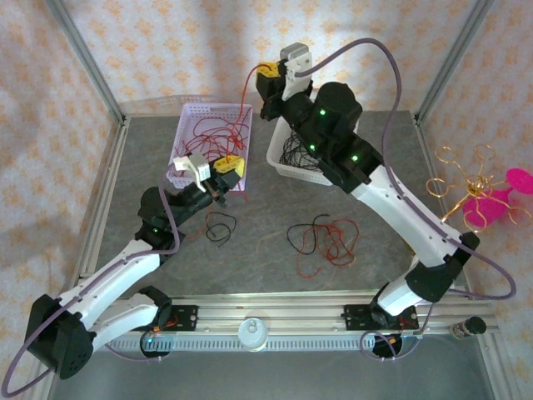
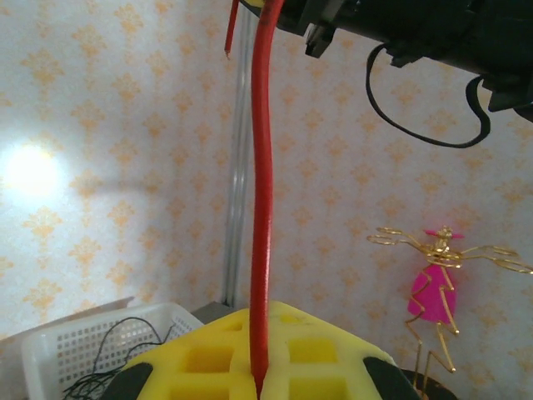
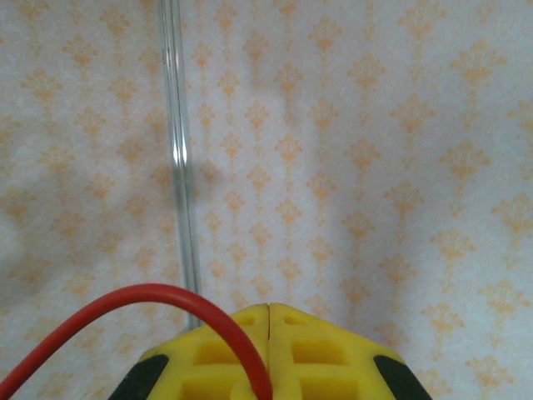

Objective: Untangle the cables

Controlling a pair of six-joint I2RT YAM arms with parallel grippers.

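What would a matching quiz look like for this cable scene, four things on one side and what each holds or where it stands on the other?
Things:
1. lilac basket
2. white basket
3. left gripper
4. pink and gold figure

States:
A. shut on a red cable
B. holds black cables
C. stands at the far right
D. holds red cables

Pairs: 1-D, 2-B, 3-A, 4-C

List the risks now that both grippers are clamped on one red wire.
1. The red wire runs nearly straight from the left gripper up to the right gripper. Pulling them further apart could snap it or tear it from their grip.
2. Its span hangs over the lilac basket of loose red wires. A snagged loop might drag them out or tip the basket.
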